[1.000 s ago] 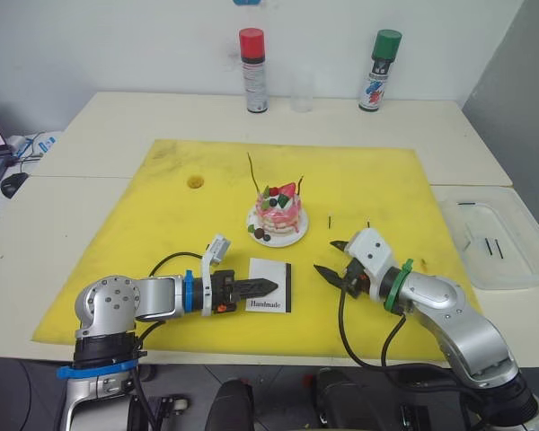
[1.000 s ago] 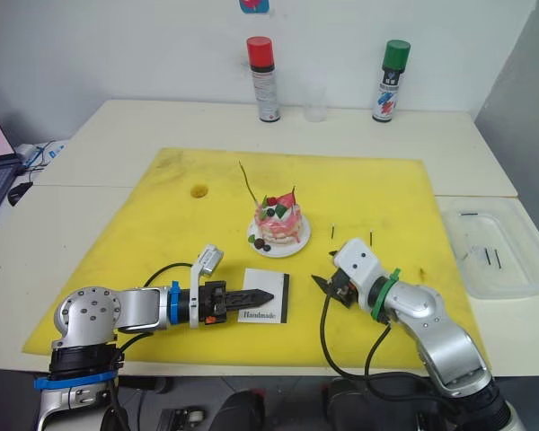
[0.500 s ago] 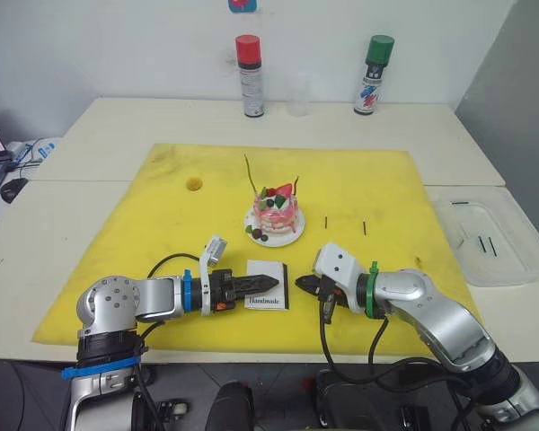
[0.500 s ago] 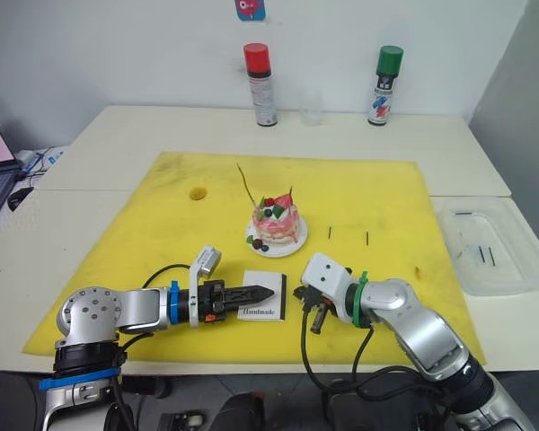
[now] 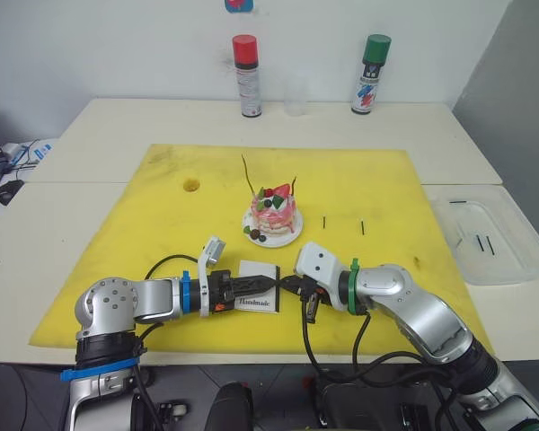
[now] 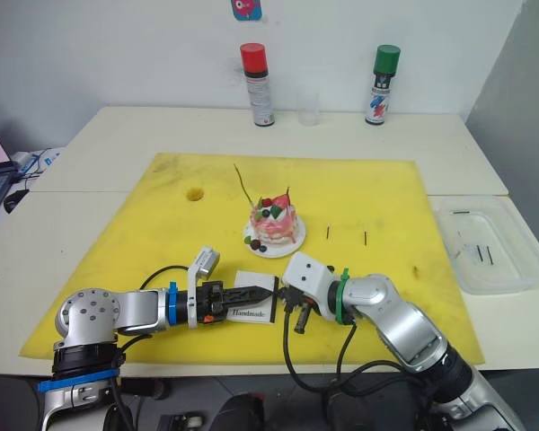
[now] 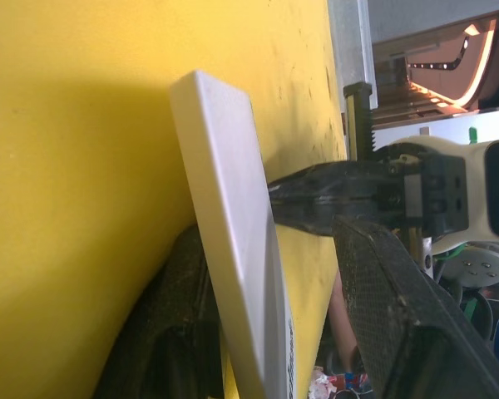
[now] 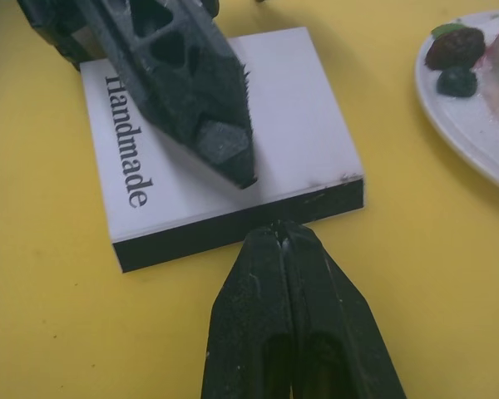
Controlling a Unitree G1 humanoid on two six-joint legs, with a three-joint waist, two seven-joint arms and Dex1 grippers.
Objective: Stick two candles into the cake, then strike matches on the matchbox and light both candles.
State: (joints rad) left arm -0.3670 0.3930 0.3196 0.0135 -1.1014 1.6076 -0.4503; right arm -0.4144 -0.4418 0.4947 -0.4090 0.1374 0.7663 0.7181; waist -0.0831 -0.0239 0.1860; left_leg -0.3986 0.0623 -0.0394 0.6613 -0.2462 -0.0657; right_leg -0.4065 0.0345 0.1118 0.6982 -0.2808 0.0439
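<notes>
The matchbox [image 5: 259,298] is lying flat on the yellow mat [image 5: 162,206], at about 6 o'clock from the cake [image 5: 275,214]. The left gripper [image 5: 262,285] is part open, one finger over the lid. The right gripper [image 8: 280,235], fingers pressed together, is touching its tip to the dark striking strip from 3 o'clock. Two candles [image 5: 249,174] are standing in the cake. Loose matches [image 5: 325,221] are lying at the cake's 3 o'clock

My head stereo pair: high, facing forward and down over the yellow foam mat [image 5: 359,180]. My wrist cameras: close, low, opposed, both sharing the flat white lettered matchbox [image 8: 208,174].
</notes>
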